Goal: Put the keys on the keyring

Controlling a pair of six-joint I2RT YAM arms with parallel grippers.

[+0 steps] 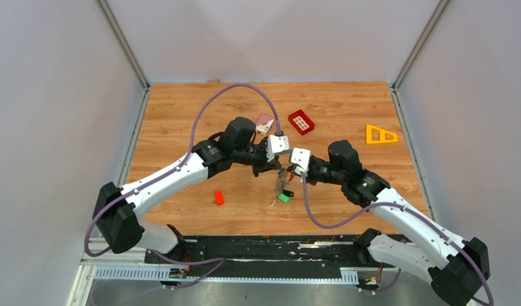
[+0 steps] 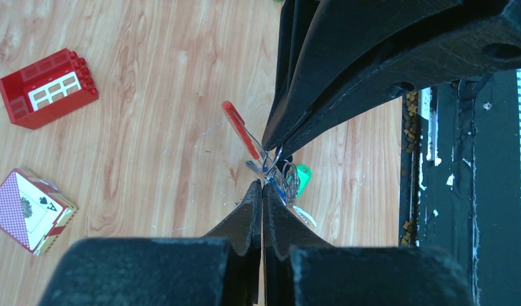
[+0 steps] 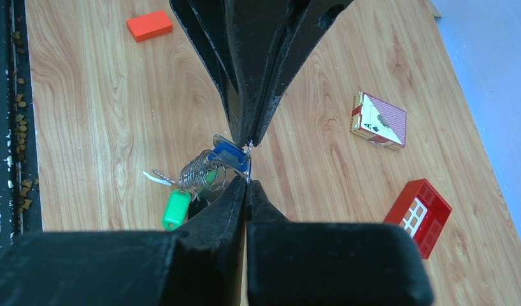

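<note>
Black fingers of the right claw (image 3: 247, 182) fill the bottom of its wrist view, pressed together. The left claw (image 3: 250, 141) reaches down from the top of that frame, also pressed shut, so the two meet point to point at frame centre. A thin wire of the keyring (image 3: 197, 172) runs between the tips, and each claw appears to pinch it, though which strand each holds is too fine to tell. Just left of the tips hang the keys (image 3: 231, 156), a blue head touching the fingers and a green key (image 3: 176, 209) dangling toward the lower left. In the left wrist view the keyring's red piece (image 2: 235, 127) slants up and left from the meeting point. Overhead, the bundle hangs mid-frame, lifted off the bench (image 1: 181, 108), probably so one claw can steady the ring while the other works a key along it. Whether every key is threaded I cannot tell. A red gridded tray (image 1: 300, 122) and card pack (image 1: 265, 123) sit upper centre, an orange block (image 1: 218, 197) lower left and a yellow triangle (image 1: 381, 134) at right, all well apart from the work.
</note>
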